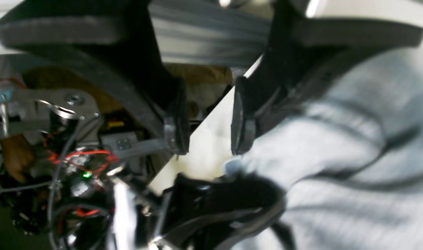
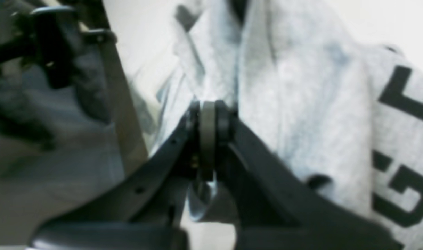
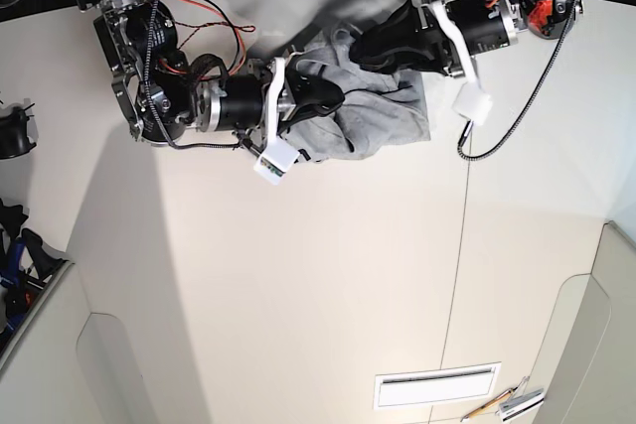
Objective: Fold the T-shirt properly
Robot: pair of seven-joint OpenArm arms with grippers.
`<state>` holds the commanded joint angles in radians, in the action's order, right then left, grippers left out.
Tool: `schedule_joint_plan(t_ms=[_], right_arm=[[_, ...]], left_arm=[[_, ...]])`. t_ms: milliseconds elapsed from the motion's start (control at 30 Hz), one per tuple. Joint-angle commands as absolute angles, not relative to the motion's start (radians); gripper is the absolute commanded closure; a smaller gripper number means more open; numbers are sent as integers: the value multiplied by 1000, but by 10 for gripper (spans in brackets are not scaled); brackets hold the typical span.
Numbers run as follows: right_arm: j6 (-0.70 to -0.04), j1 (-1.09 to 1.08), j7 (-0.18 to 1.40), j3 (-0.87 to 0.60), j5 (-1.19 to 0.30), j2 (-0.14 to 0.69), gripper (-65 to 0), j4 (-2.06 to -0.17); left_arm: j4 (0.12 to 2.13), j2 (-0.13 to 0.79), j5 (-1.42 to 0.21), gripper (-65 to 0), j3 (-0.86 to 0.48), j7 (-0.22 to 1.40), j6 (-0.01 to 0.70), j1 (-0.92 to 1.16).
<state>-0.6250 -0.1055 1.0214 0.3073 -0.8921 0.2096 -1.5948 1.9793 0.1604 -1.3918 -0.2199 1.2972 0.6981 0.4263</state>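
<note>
Shirt (image 3: 383, 116): lies bunched at the table's (image 3: 318, 275) far edge, between my two arms.
Right gripper (image 2: 208, 139): clamped on a fold of cloth.
Left gripper (image 1: 209, 121): jaws apart, nothing between them, shirt just beside.
Risk: pulling one-handed drags the heap and deepens the creases.
Risk: cloth near the edge may slide off.
</note>
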Motion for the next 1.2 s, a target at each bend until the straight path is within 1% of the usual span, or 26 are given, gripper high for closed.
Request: schedule_joint_plan(t_ms=[100,200,333,467,567,700,800,1033,1133,1200], right_arm=[[-625,-110,1017,307,-870,204,0,-1593],[-625,-110,1013,307,-868,204,0,-1585],[-624,-110,999,307,-844,204,0,-1580],[-622,-110,988,307,-841,199,0,-1580],[-620,-110,941,307,-805,178,0,-1573],[-620,-125,915,308,-761,105,0,-1519],[-621,-167,889,308,-754,48,0,-1453],[-621,-343,867,308,-733,-70,0,-1280],[-620,-410,867,308,-733,-121,0,-1253],[-612,-455,867,308,-736,-139,0,-1255]], left_arm=[[1979,160,-1294,-210,-173,1243,698,395],[1979,160,-1195,-210,-160,1192,698,397],[1966,161,-1135,-210,-160,1172,698,397],[1870,161,-1124,-210,-160,1151,698,397],[1805,161,-1124,-210,-160,1148,698,396],[1800,161,-1124,-210,-160,1149,698,396],[1800,161,-1124,-210,-160,1156,698,397],[1800,162,-1125,-210,-160,1156,698,397],[1800,162,-1126,-210,-160,1156,698,397],[1800,164,-1134,-210,-160,1156,698,396]])
